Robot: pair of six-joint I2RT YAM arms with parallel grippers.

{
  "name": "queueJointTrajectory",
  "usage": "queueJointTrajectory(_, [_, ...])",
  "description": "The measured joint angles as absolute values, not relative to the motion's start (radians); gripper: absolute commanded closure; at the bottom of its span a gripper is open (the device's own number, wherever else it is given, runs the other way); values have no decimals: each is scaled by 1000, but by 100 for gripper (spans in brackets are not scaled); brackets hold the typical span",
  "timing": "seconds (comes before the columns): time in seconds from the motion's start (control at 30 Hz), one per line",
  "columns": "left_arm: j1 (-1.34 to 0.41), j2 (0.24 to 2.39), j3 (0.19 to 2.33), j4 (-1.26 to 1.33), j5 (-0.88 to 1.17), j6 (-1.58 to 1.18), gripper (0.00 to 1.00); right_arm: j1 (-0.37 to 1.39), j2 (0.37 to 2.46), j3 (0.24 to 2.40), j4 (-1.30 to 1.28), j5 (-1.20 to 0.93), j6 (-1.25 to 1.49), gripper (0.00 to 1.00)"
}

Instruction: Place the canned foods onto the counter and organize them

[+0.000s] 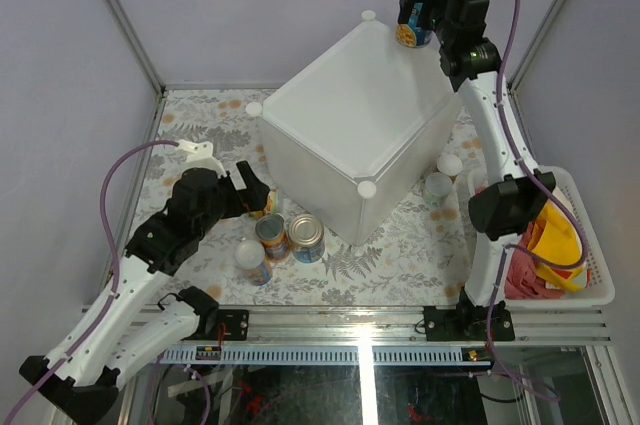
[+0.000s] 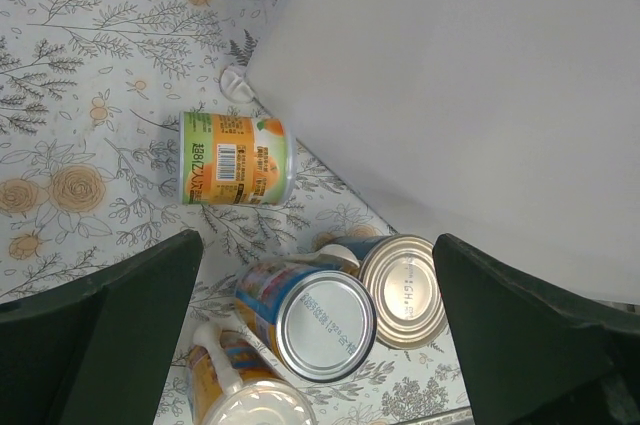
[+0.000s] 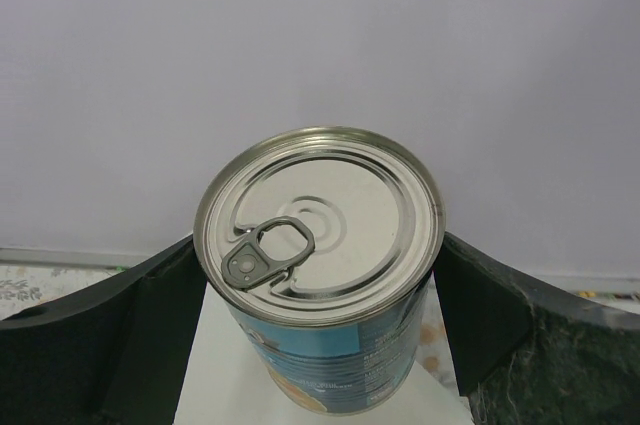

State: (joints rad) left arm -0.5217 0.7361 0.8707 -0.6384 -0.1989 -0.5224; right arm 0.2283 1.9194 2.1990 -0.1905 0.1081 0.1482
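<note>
Right end effector clamps the blue-label tin above the surface corner; left end effector gapes empty over an orange tin, barcode showing.

1 blue-labelled can, silver pull-tab top up, is held upright between the right gripper's jaws above a corner of the white counter. Beyond the left gripper's wide jaws, 1 orange can lies sideways. Between them stand a blue silver-topped can and its neighbour can.
</note>
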Motion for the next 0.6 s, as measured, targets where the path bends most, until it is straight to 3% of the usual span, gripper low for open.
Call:
queueJointTrajectory(0.3, [-522,763,871,-614,-198,-523,0,234,2159,2448,-188,31,185,100])
queueJointTrajectory(0.6, [-522,794,871,-587,-187,-523,0,237,2191,2490,-183,5,194,100])
